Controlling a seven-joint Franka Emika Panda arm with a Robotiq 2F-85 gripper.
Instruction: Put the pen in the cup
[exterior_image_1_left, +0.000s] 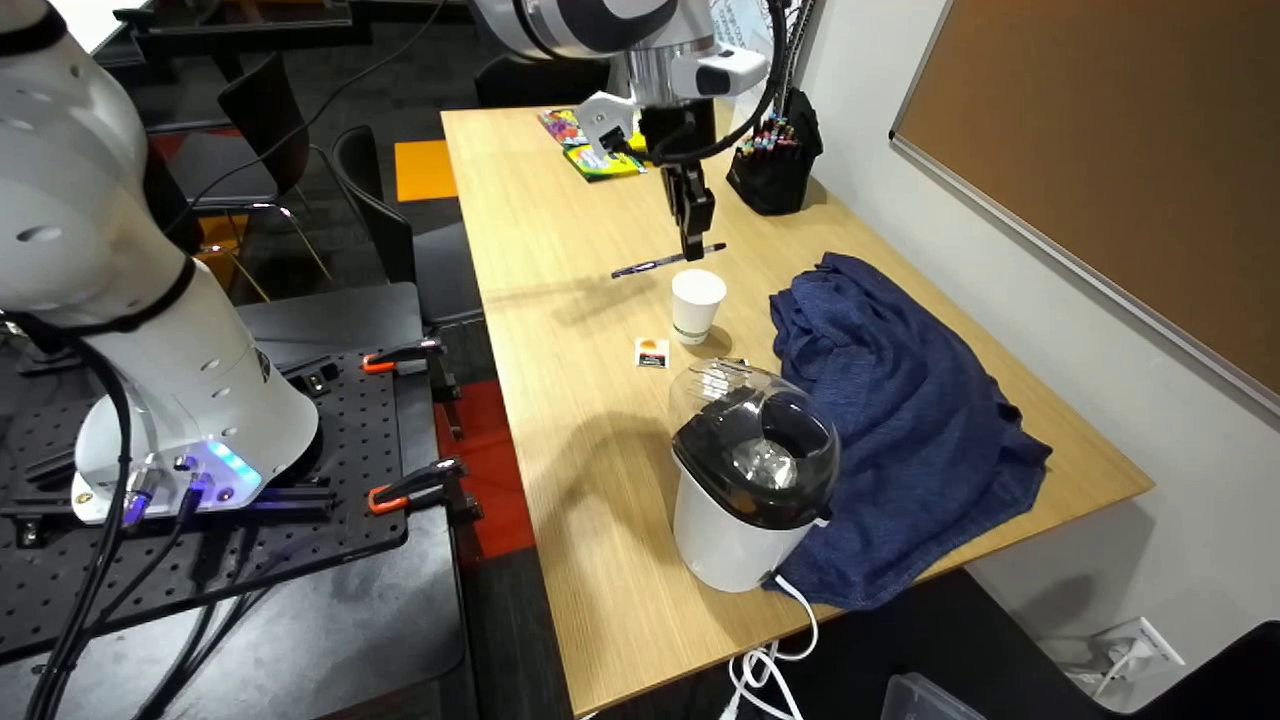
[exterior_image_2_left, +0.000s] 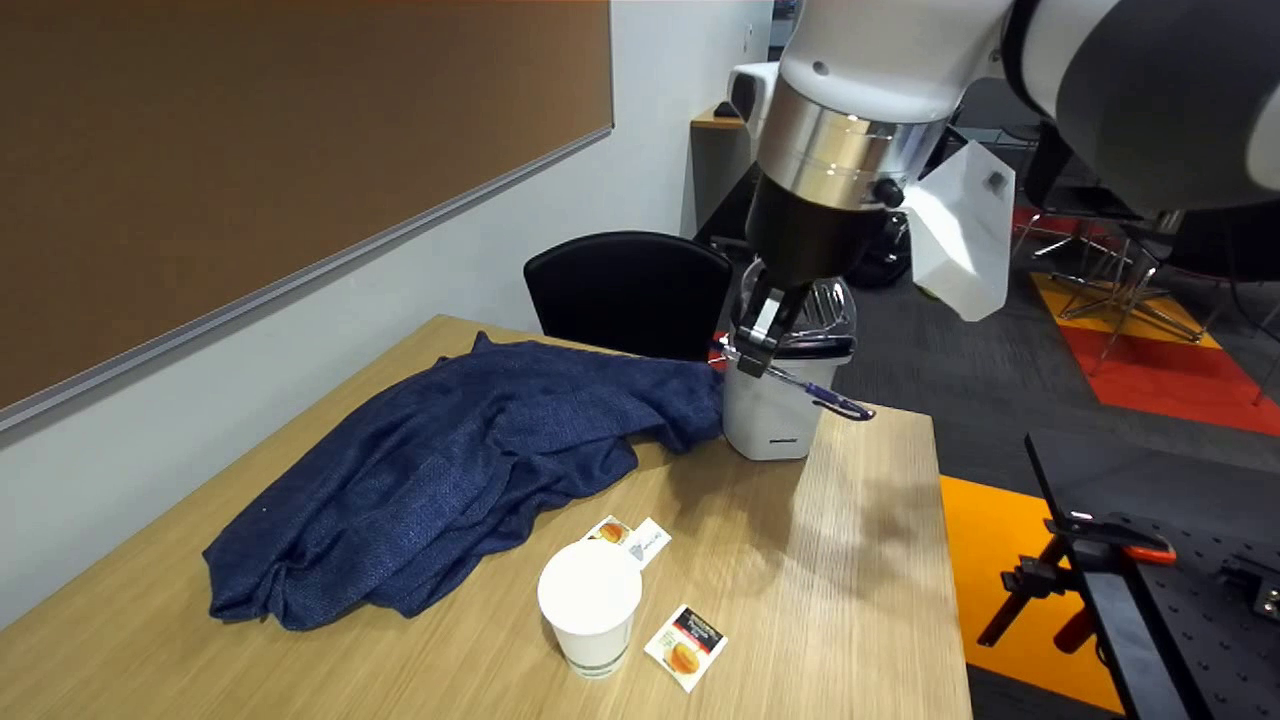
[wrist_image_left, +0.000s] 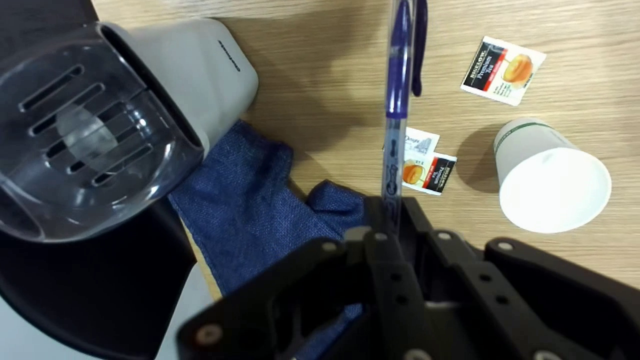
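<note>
The pen (exterior_image_1_left: 648, 267) is thin, with a purple cap and a clear barrel; it also shows in an exterior view (exterior_image_2_left: 835, 400) and in the wrist view (wrist_image_left: 398, 90). My gripper (exterior_image_1_left: 692, 248) is shut on the pen's barrel and holds it roughly level above the table. The fingers also show in an exterior view (exterior_image_2_left: 754, 362) and in the wrist view (wrist_image_left: 395, 215). The white paper cup (exterior_image_1_left: 695, 305) stands upright on the table, apart from the pen. It also shows in an exterior view (exterior_image_2_left: 592, 608) and, right of the fingers, in the wrist view (wrist_image_left: 555, 190).
A white appliance with a clear, dark top (exterior_image_1_left: 730, 540) stands near the table's end. A dark blue cloth (exterior_image_2_left: 450, 490) lies beside it. Flat tea packets (wrist_image_left: 502, 70) lie near the cup. A black marker holder (exterior_image_1_left: 775, 180) stands by the wall.
</note>
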